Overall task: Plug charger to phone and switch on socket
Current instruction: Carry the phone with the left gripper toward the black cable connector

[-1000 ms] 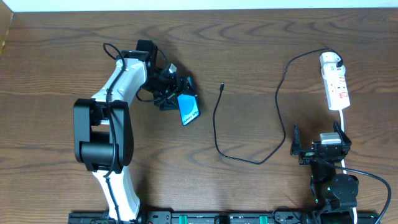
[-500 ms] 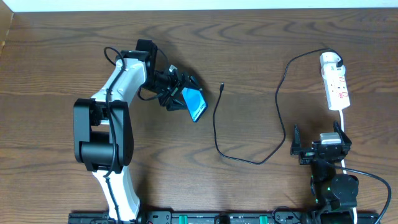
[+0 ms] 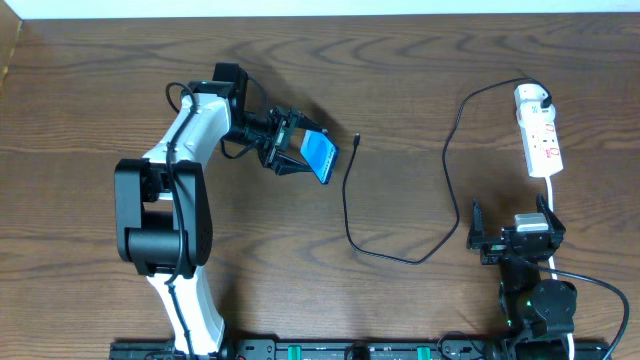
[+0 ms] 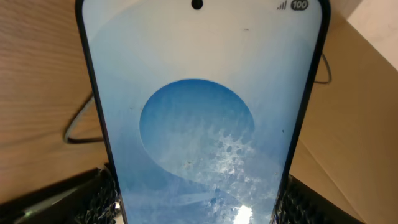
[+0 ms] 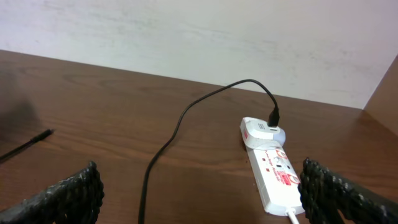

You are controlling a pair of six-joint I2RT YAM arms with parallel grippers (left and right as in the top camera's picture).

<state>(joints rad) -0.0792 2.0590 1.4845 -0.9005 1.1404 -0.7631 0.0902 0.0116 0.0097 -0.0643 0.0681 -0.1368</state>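
Near 12 o'clock of the tabletop's point(image 3: 100, 60) middle, the left end effector point(image 3: 298, 148) clamps the phone point(image 3: 320, 158) by its long edges, with the lit screen tilted (the wrist view shows ribbed pads point(image 4: 99, 199) at both sides of the glass). This grip seems meant to carry the phone to the cable rather than the reverse. The charger point(image 3: 347, 205) lies slack, its connector tip point(image 3: 357, 139) just beside the phone at 2 o'clock. Its adapter point(image 3: 531, 95) is already seated in the socket point(image 3: 541, 140), far out at 2 o'clock, so I judge that only the phone end and the switch remain. At 4 o'clock the right end effector point(image 3: 510, 226) waits with its jaws wide and empty. It faces the socket, probably to press that switch.
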